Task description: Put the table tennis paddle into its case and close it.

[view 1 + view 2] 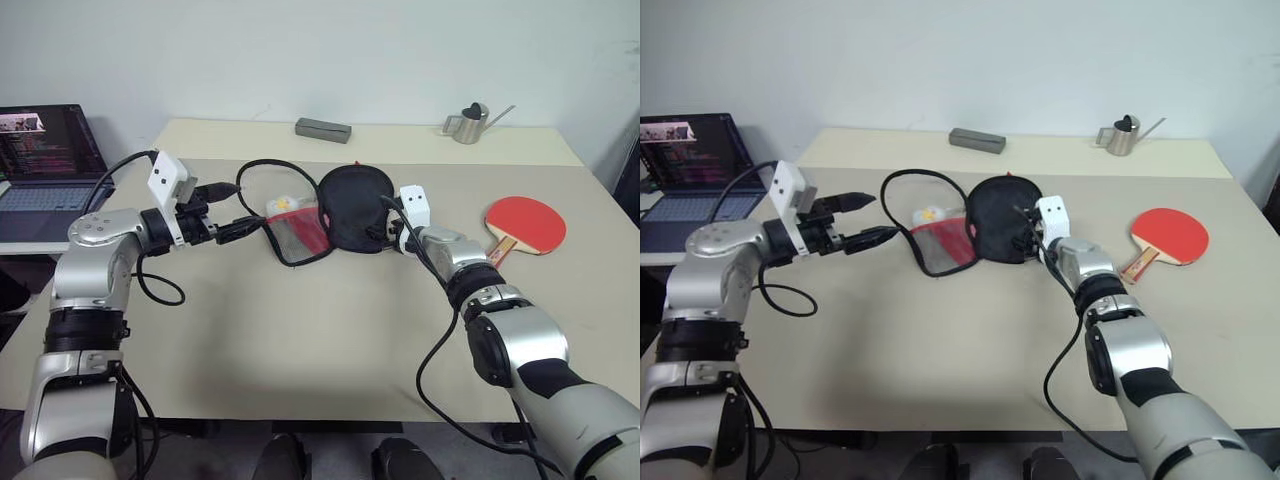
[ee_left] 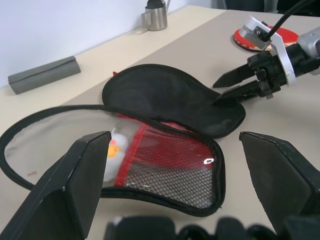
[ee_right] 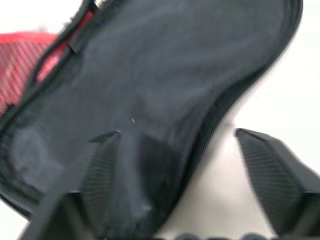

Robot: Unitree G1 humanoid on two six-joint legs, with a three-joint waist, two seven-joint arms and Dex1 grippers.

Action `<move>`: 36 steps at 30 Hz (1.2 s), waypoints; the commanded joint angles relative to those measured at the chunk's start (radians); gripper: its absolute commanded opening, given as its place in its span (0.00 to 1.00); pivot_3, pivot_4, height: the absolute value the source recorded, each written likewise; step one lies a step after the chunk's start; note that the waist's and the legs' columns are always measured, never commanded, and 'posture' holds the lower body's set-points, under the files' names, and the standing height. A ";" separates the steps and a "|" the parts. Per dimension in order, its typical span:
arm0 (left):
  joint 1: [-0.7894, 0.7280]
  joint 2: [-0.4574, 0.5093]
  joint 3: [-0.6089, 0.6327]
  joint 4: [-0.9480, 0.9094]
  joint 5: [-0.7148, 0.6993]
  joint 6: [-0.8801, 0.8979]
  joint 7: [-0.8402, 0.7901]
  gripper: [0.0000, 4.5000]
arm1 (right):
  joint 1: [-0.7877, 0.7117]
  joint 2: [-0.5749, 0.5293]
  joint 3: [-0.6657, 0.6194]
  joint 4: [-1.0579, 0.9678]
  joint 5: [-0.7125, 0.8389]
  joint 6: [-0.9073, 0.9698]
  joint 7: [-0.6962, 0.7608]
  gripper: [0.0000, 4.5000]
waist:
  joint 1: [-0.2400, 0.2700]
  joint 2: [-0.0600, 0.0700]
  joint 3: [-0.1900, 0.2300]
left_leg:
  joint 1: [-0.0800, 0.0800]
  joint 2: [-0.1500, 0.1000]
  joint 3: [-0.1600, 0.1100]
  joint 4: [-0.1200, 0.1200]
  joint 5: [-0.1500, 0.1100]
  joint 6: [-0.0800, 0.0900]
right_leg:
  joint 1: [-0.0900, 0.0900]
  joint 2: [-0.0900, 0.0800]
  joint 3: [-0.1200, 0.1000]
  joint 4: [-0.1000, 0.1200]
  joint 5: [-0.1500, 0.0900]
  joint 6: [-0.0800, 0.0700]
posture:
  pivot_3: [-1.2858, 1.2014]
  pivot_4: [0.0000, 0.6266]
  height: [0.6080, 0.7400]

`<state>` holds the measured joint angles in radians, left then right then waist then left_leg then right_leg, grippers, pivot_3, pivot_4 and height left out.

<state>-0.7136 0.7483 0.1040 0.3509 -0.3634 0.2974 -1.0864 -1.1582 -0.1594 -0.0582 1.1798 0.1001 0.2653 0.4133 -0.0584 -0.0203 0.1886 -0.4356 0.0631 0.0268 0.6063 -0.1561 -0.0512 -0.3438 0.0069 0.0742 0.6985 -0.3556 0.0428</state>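
Observation:
The case [image 1: 352,208] lies unzipped in the middle of the table. Its black flap is folded back, and the red mesh-pocket half [image 1: 300,236] lies toward my left. The table tennis paddle [image 1: 526,222], red face up with its striped handle toward me, rests on the table to the right, apart from the case. My right gripper [image 1: 386,226] is at the black flap's right edge, open, and that edge [image 3: 200,130] runs between its fingers. My left gripper [image 1: 226,211] hovers open just left of the red half [image 2: 170,160], holding nothing.
A black cable [image 1: 272,167] loops on the table beside my left arm. A grey pouch [image 1: 323,129] and a small metal watering can [image 1: 468,124] stand near the far edge. An open laptop [image 1: 45,155] sits on a side desk at the left.

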 commanded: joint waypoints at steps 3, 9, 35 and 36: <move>-0.029 -0.008 0.000 -0.019 -0.005 -0.009 -0.030 1.00 | -0.028 0.016 0.003 -0.010 -0.018 -0.028 0.004 0.41 | 0.000 0.000 0.000 | 0.000 0.000 0.000 0.000 0.000 0.000 | 0.000 0.000 0.000 0.000 0.000 0.000 | 0.52 0.24 1.00; -0.015 -0.011 -0.005 -0.032 -0.004 -0.006 -0.046 1.00 | -0.027 0.017 0.019 -0.016 -0.049 -0.025 -0.010 0.01 | 0.000 0.000 0.000 | 0.000 0.000 0.000 0.000 0.000 0.000 | 0.000 0.000 0.000 0.000 0.000 0.000 | 0.52 0.24 1.00; -0.016 -0.012 0.005 -0.045 -0.017 0.009 -0.051 1.00 | -0.035 0.024 -0.048 0.007 -0.015 -0.045 -0.118 0.56 | 0.000 0.000 0.000 | 0.000 0.000 0.000 -0.001 0.000 0.000 | 0.000 0.000 0.000 0.000 0.000 0.000 | 0.52 0.24 1.00; -0.016 -0.012 0.005 -0.045 -0.017 0.010 -0.050 1.00 | -0.036 0.025 -0.048 0.014 -0.016 -0.044 -0.124 0.56 | 0.000 0.000 0.000 | 0.000 0.000 0.000 -0.001 0.000 0.000 | 0.000 0.000 0.000 0.000 0.000 0.000 | 0.52 0.24 1.00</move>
<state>-0.7139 0.7304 0.0831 0.3455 -0.3579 0.3061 -1.1319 -1.1650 -0.1325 -0.0984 1.1964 0.0909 0.2392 0.3007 -0.0585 -0.0203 0.1886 -0.4357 0.0631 0.0269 0.6057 -0.1561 -0.0512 -0.3442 0.0068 0.0744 0.6983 -0.3556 0.0427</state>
